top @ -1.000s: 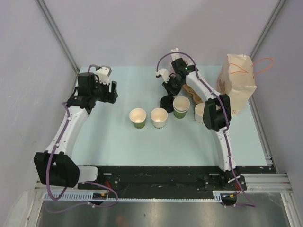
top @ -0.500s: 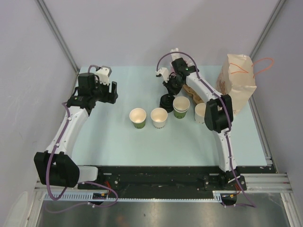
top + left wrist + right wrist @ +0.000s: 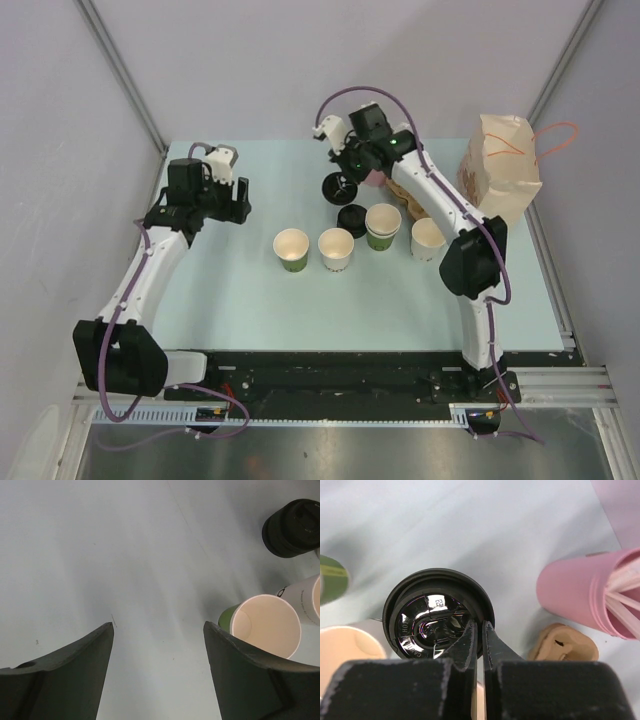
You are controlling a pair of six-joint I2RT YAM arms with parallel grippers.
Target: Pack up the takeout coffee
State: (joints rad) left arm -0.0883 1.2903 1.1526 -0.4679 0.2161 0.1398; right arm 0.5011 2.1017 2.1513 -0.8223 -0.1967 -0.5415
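Lidding is the step in hand: the right gripper (image 3: 479, 628) has its fingers clenched on the rim of a round black plastic lid (image 3: 427, 615), held above the pale counter (image 3: 230, 290) near its far edge (just by the pink cup of straws (image 3: 575, 592)). The left gripper (image 3: 157, 630) hangs released. Next the lid should go onto the small white paper cup (image 3: 336, 248) or small green paper cup (image 3: 291, 249), both open mid-counter, pressed down level.

Black lid (image 3: 337, 187) (tilted) in right fingers (image 3: 347, 176)
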